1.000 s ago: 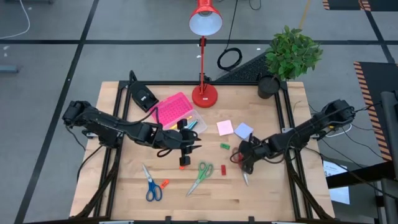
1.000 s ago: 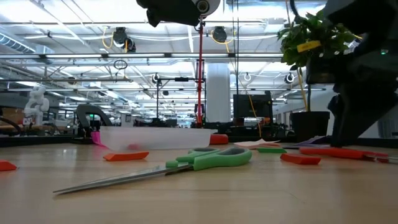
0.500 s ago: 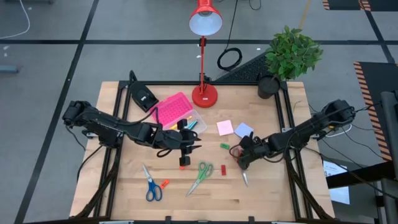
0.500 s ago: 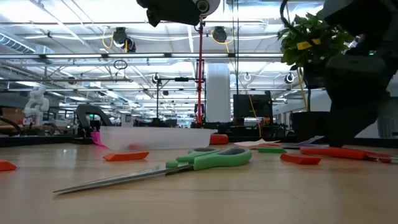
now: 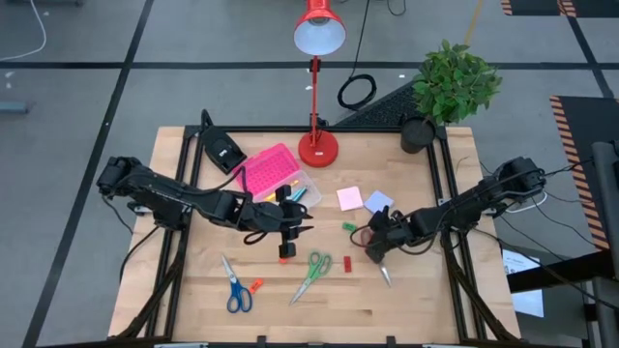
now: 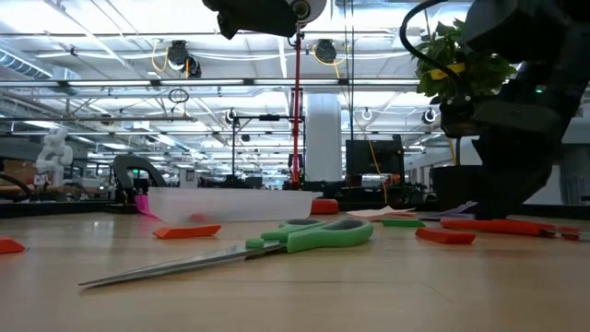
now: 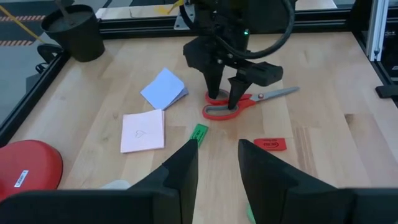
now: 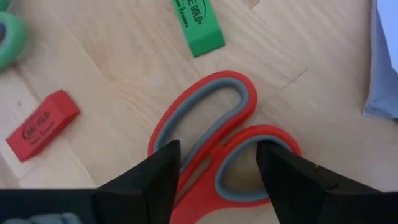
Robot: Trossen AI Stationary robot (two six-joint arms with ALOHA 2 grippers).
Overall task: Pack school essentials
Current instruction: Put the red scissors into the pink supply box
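The red-handled scissors (image 5: pixel 378 257) lie flat on the table right of centre. My right gripper (image 5: pixel 371 242) stands over their handles (image 8: pixel 205 134), open, one finger on each side of where the two loops meet. My left gripper (image 5: pixel 290 228) hovers open near the table's middle with nothing between its fingers (image 7: pixel 214 167). On the wood also lie green scissors (image 5: pixel 311 273), blue scissors (image 5: pixel 235 286), a green eraser (image 5: pixel 349 227), a red eraser (image 5: pixel 347 263), an orange eraser (image 5: pixel 256 285), and a pink (image 5: pixel 350 198) and a blue sticky-note pad (image 5: pixel 379 203). My right gripper comes at the red scissors' handle loops (image 7: pixel 217 112) from above, fingers pointing down and set across the loops. The fingertips (image 8: pixel 163 163) overlap the loops' rims, but I cannot tell whether they touch. The scissors lie flat on the table.
A clear box with a pink lid (image 5: pixel 274 170) stands behind my left gripper. At the far edge are a red desk lamp (image 5: pixel 317 147), a black wedge-shaped device (image 5: pixel 222 150) and a potted plant (image 5: pixel 455 87). A small orange piece (image 5: pixel 284 254) lies below my left gripper.
My right gripper has moved a little toward the table's left and come lower over the red scissors' handles.
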